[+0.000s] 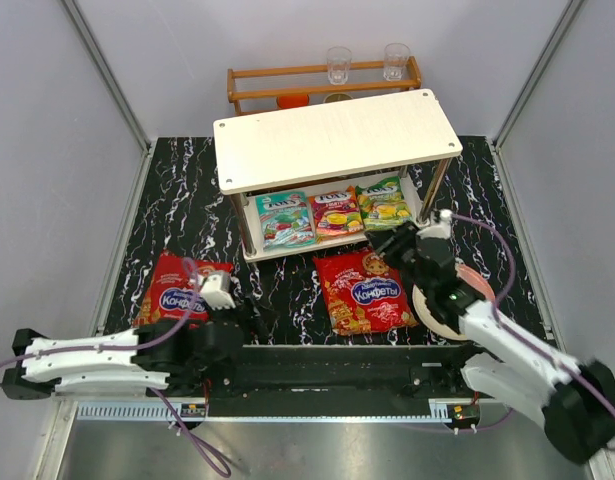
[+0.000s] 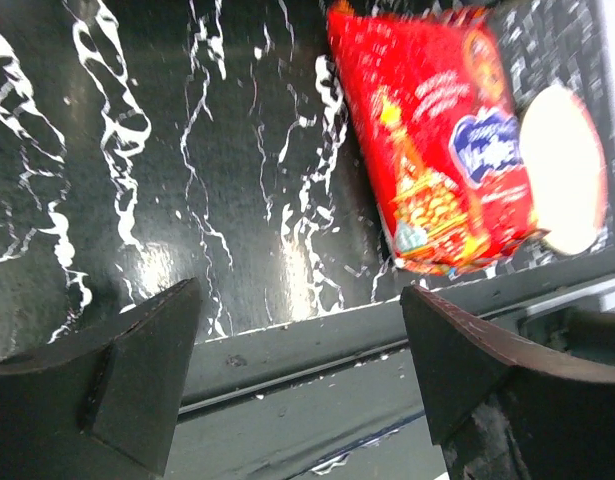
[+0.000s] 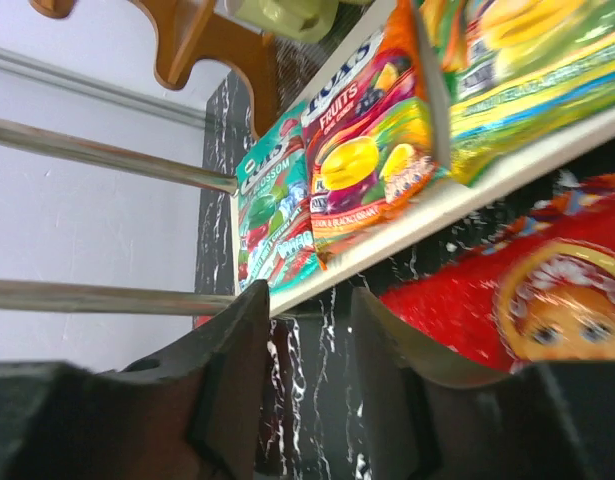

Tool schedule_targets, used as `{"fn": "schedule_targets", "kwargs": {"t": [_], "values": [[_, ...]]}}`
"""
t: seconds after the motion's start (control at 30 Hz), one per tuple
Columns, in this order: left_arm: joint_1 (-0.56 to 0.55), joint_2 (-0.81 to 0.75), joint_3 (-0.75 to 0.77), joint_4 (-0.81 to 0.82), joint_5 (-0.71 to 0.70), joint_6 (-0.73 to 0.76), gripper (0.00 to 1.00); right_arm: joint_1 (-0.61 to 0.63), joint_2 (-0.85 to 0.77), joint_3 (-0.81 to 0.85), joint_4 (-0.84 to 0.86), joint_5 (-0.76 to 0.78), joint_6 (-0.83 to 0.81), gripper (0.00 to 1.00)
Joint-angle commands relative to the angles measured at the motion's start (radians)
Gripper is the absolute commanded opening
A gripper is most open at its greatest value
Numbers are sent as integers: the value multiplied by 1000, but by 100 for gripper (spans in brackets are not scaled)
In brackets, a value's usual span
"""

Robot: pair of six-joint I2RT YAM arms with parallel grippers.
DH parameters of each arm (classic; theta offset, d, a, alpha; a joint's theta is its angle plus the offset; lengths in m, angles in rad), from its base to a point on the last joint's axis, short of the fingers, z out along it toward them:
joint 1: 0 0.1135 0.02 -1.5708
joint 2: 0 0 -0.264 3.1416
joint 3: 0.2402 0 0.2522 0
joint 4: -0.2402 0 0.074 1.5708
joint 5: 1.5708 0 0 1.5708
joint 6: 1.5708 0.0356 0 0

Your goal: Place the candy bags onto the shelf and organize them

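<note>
The white two-tier shelf (image 1: 337,130) stands at the back centre. On its lower tier lie three small bags: teal (image 1: 284,218), red-orange (image 1: 335,212) and green-yellow (image 1: 383,202). They also show in the right wrist view: teal (image 3: 272,215), red-orange (image 3: 362,160), green-yellow (image 3: 532,70). One large red bag (image 1: 177,290) lies on the table at the left. The other (image 1: 365,290) lies in front of the shelf. My left gripper (image 1: 249,322) is open and empty, low over the table's front rail (image 2: 299,300). My right gripper (image 1: 387,243) is open and empty (image 3: 307,300), just before the lower tier's edge.
A round pink-and-cream plate (image 1: 437,305) lies right of the centre red bag, partly under my right arm. A brown wooden rack (image 1: 325,80) with two glasses (image 1: 338,63) stands behind the shelf. Grey walls close in the black marbled table (image 1: 287,290).
</note>
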Motion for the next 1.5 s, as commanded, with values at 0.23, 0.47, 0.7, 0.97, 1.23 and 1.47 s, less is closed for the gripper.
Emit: {"fn": "schedule_targets", "kwargs": {"t": [0.23, 0.47, 0.7, 0.97, 1.23, 1.47], "values": [[-59, 451, -32, 624, -11, 48, 89, -1, -568, 9, -989, 232, 15, 76], [-59, 605, -80, 977, 18, 89, 98, -1, -464, -90, -831, 141, -21, 81], [-45, 708, -88, 1096, 32, 66, 99, -1, -402, -172, -717, 86, -61, 81], [-9, 870, -89, 1201, 101, 5, 99, -1, -365, -217, -628, 23, -86, 80], [44, 1061, -7, 1239, 202, -52, 99, -1, -393, -232, -621, -23, -74, 60], [54, 1104, 18, 1249, 213, -50, 78, -3, -474, -242, -668, -29, -57, 20]]}}
